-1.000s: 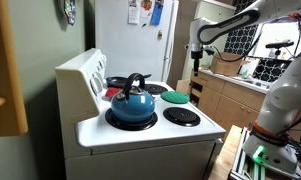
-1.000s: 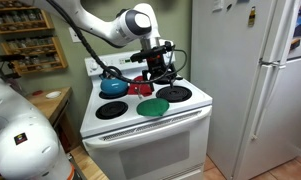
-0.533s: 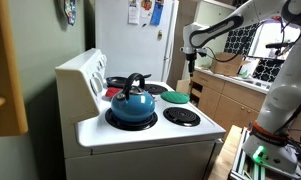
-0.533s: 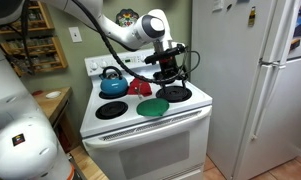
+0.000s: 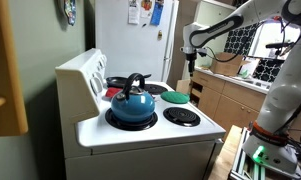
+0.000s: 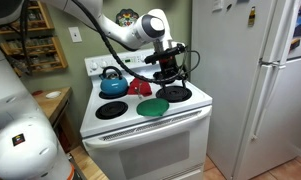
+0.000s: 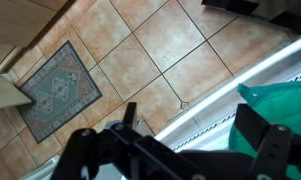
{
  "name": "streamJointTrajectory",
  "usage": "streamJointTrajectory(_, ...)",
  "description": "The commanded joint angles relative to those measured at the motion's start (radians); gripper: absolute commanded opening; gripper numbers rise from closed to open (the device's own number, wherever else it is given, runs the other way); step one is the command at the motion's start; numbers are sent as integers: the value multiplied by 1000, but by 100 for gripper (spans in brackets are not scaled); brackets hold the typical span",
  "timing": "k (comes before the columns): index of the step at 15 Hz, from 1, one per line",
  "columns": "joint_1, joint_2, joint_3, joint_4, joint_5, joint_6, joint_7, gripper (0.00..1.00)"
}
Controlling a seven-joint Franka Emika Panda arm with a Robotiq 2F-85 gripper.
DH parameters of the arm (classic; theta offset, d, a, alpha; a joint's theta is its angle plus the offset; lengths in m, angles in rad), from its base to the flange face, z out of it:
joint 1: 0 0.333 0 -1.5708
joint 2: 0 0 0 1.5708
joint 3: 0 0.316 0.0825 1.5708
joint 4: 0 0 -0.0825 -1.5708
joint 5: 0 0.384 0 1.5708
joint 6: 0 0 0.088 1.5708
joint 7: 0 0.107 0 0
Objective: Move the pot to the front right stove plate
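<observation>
Now my gripper [image 6: 169, 72] hangs wide open and empty above the stove [image 6: 140, 122]; a green pad [image 6: 153, 106] sits on the front plate at the fridge [image 6: 250, 80] side.
It looks to me small, flat and floppy, probably light, so it should lift easily; its smooth wall may slip; I would take it at the rim, one finger above and one below, well apart from the blue kettle [image 6: 112, 83]; a handle I cannot make out.
</observation>
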Motion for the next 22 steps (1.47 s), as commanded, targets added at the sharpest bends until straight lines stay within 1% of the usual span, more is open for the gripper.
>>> streamJointTrajectory(1, 0, 0, 1, 2, 1, -3, 0, 100)
streamJointTrajectory(7, 0, 0, 1, 2, 1, -3, 0, 100)
streamJointTrajectory(10, 31, 59, 23, 5, 42, 104, -66, 100)
streamJointTrajectory(13, 64, 150, 58, 32, 72, 231, -157, 100)
streamJointTrajectory(16, 70, 263, 84, 105, 98, 338, -287, 100)
streamJointTrajectory(17, 67, 302, 94, 146, 119, 358, -334, 100)
streamJointTrajectory(18, 63, 334, 101, 177, 115, 376, -368, 100)
streamJointTrajectory(19, 70, 259, 97, 99, 91, 354, -282, 100)
streamJointTrajectory(22, 67, 328, 101, 170, 97, 365, -333, 100)
